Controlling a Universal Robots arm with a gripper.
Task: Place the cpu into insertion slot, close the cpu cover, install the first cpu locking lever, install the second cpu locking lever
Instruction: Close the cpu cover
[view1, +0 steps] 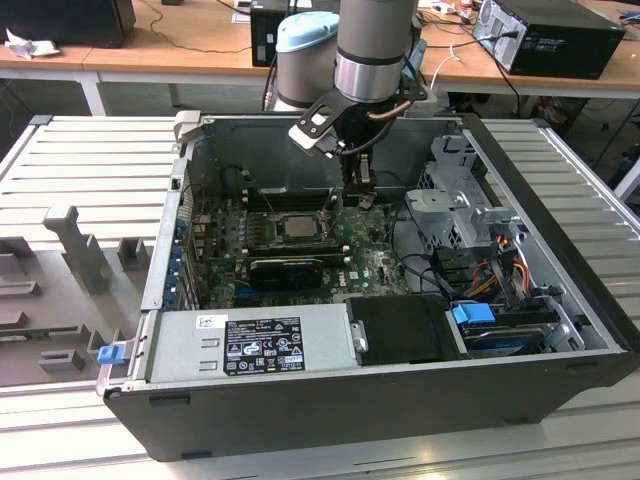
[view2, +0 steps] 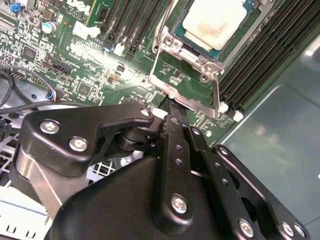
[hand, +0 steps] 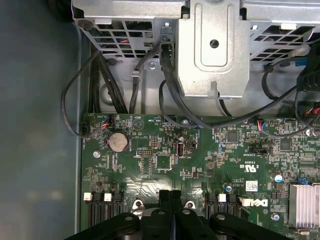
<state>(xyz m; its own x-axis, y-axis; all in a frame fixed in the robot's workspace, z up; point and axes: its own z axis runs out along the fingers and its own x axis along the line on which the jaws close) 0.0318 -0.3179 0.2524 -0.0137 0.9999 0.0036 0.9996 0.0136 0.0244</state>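
A slip off the thin free edge of the open cpu cover (view2: 218, 90) could be caused by the narrow contact of the tool (view2: 171, 107), and the motherboard (view2: 90, 65) scraped. The cpu (view2: 212, 22) is seated in the insertion slot (view2: 172, 44). The tool's fingers are pressed together; the arm is held vertical inside the computer case (view1: 400, 410).

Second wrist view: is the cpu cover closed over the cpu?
No, the cpu cover stands swung open, leaving the cpu and its pale top uncovered.

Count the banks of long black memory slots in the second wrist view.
2. One memory-slot bank runs along one side of the cpu; the other memory-slot bank runs along its opposite side. Both pass the picture's edge, so more may be hidden.
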